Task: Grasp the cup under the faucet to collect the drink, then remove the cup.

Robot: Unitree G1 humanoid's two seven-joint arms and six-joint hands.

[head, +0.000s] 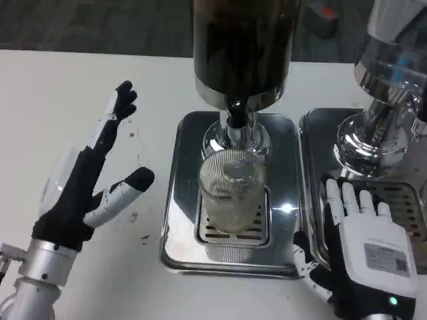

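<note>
A clear ribbed cup (233,190) stands upright on the drip grate of a silver tray (179,200), directly under the faucet (237,120) of a dark drink dispenser (241,47). My left hand (93,180) hovers to the left of the tray, fingers spread apart, holding nothing. My right hand (363,247) lies low at the right, back up, fingers extended over the neighbouring tray's edge, a short way right of the cup and not touching it.
A second dispenser (383,100) with a clear tank stands on its own silver tray (313,133) at the right. A few brown drips (137,220) mark the white table left of the tray. The table's far edge runs along the top.
</note>
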